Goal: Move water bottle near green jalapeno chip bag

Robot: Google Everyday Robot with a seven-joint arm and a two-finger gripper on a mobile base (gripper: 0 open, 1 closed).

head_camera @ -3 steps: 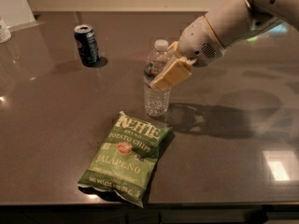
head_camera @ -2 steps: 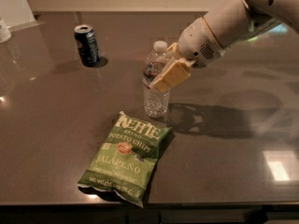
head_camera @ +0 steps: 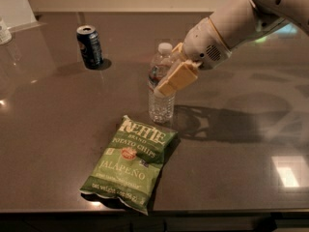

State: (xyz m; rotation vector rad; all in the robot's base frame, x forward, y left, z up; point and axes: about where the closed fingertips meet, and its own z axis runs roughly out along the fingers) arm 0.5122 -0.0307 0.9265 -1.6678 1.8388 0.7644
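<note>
The water bottle [head_camera: 161,105], clear and ribbed with a white cap, stands upright on the dark table [head_camera: 58,129]. Its base is just behind the top edge of the green jalapeno chip bag [head_camera: 129,161], which lies flat near the table's front edge. My gripper [head_camera: 175,79] reaches in from the right and is opening around the bottle at its label band. One tan finger [head_camera: 178,79] lies across the bottle's front right side. The other finger is hidden behind the bottle.
A dark soda can [head_camera: 90,46] stands at the back left. A white object [head_camera: 4,32] sits at the far left edge. The table's front edge runs just below the chip bag. My arm's shadow falls on the table right of the bottle.
</note>
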